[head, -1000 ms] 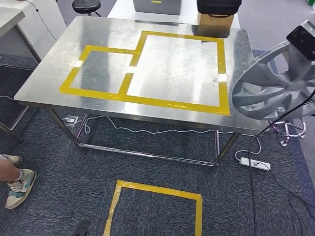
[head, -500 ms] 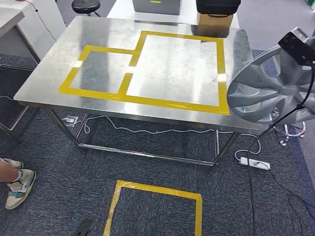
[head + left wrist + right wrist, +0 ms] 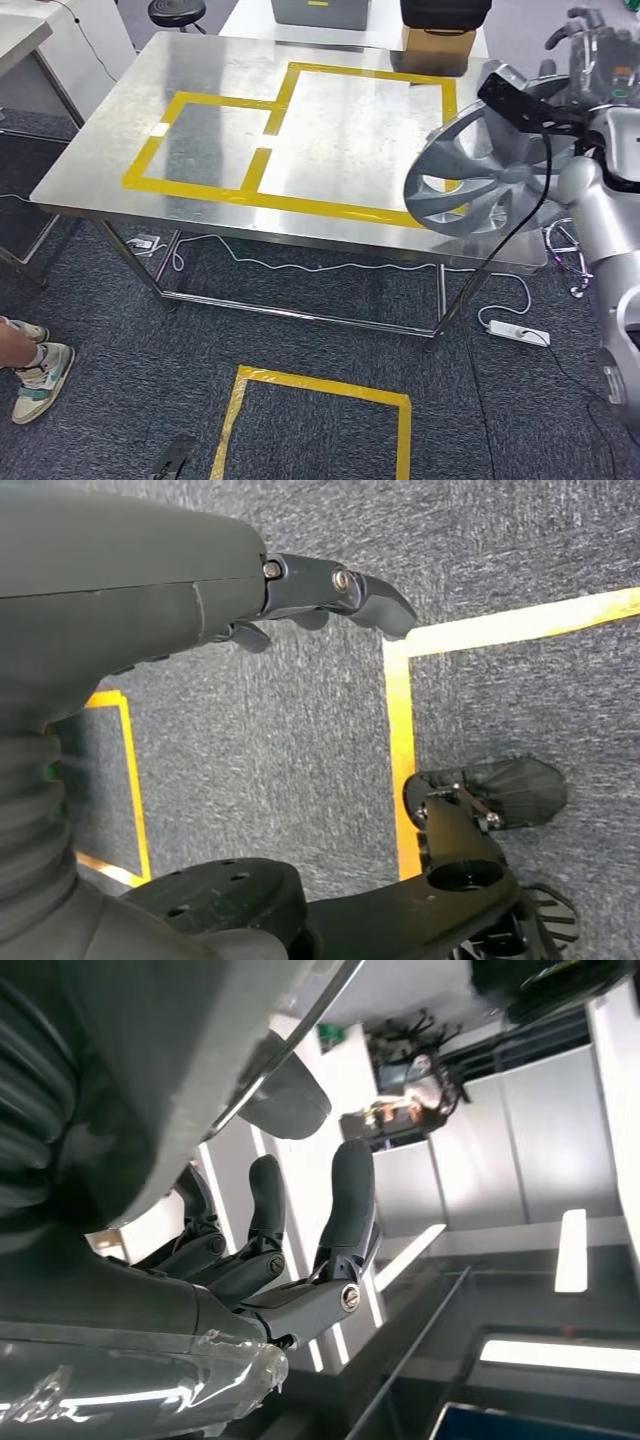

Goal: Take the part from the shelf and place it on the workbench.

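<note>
One part, shifted left over the workbench, right fingers curled around it.

The steel workbench is lying bare across its yellow tape outlines, so open room is being offered over most of its top. Its right end is being overhung by the silver wheel cover, held above the surface by the right hand. The far edge is being crowded by a cardboard box and a grey case.
</note>
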Robot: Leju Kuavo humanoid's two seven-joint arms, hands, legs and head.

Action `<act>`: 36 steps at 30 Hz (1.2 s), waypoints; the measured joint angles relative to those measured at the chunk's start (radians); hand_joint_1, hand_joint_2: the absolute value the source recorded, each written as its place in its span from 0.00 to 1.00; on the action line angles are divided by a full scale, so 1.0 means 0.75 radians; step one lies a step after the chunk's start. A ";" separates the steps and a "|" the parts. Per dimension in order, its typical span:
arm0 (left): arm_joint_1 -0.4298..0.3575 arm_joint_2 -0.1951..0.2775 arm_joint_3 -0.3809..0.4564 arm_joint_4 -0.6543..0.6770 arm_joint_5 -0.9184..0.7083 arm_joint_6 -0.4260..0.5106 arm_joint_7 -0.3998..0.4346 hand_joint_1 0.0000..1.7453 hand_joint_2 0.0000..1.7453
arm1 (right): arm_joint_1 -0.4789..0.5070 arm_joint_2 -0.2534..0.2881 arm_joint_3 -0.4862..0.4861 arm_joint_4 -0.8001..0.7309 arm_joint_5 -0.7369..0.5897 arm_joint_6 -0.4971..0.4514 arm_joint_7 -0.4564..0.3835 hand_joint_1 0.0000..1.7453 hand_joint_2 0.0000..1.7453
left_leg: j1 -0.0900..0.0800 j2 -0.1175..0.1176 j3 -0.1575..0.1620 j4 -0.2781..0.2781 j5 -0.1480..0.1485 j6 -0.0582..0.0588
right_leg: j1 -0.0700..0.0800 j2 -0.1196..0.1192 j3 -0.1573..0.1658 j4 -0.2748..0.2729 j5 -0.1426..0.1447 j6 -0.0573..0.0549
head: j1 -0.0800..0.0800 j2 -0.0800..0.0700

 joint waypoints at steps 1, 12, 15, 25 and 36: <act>0.000 0.000 -0.004 0.000 -0.001 0.000 0.001 0.00 1.00 | -0.003 0.022 0.009 0.011 0.005 -0.002 0.003 1.00 1.00 | 0.000 0.000 0.000 0.000 0.000 0.000 | 0.000 0.000 0.000 0.000 0.000 0.000 | 0.000 0.000; -0.001 0.000 -0.008 0.000 -0.003 0.000 0.004 0.00 1.00 | -0.041 0.105 0.052 0.079 0.009 -0.008 0.003 1.00 1.00 | 0.000 0.000 -0.001 0.000 0.000 0.000 | 0.000 -0.001 0.000 0.000 0.000 0.000 | 0.000 0.000; -0.002 0.000 -0.008 0.000 -0.005 0.000 0.005 0.00 1.00 | -0.045 0.127 0.058 0.088 0.013 -0.009 -0.002 1.00 1.00 | 0.000 0.000 0.000 0.000 0.000 0.000 | 0.000 -0.001 0.000 0.000 0.001 0.000 | 0.000 0.000; -0.011 -0.005 -0.010 0.000 -0.016 0.001 0.018 0.00 1.00 | -0.046 0.253 0.119 0.114 0.051 -0.012 -0.006 1.00 1.00 | 0.003 0.000 0.000 0.000 0.001 -0.002 | 0.003 0.000 0.000 0.000 0.001 -0.001 | 0.000 0.000; -0.014 -0.005 -0.011 0.000 -0.017 -0.005 0.020 0.00 1.00 | -0.039 0.328 0.196 0.114 0.056 -0.006 0.004 1.00 1.00 | -0.002 0.000 -0.001 0.001 -0.001 0.001 | -0.003 -0.002 0.001 -0.001 0.001 0.000 | 0.000 0.000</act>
